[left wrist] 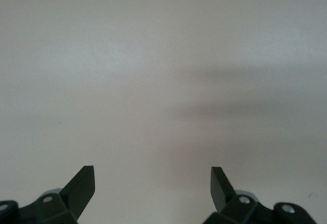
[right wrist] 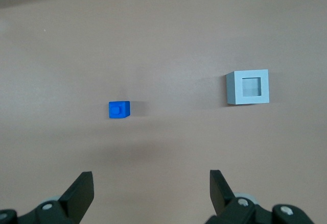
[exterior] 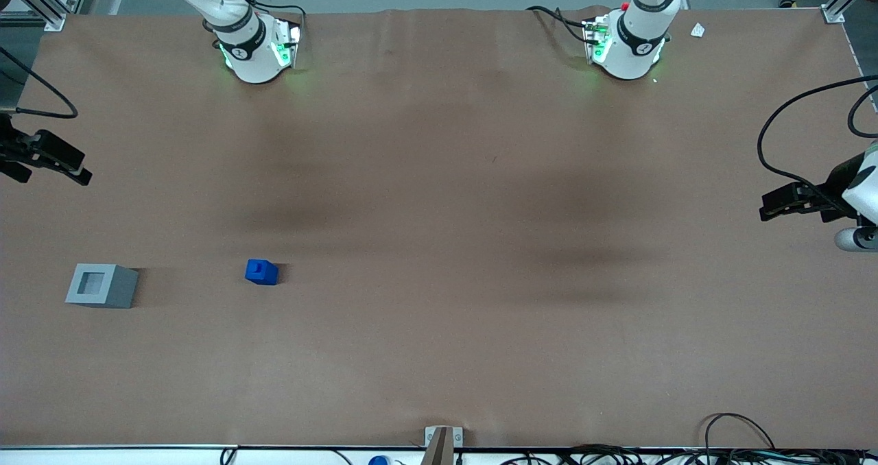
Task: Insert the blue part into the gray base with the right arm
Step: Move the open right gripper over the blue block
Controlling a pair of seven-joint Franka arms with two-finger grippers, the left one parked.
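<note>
Half-cropped open hand (right wrist: 150, 185) above blue part (right wrist: 119, 109); gray base (right wrist: 248, 88) apart

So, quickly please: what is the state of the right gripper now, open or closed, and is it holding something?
Right gripper: open, holding nothing, high above the table with the blue part and gray base below it.

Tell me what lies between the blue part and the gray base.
Nothing: front and right wrist views both show only bare brown table between the blue part and gray base. The gripper, jaws open, hangs above, holding nothing.
</note>
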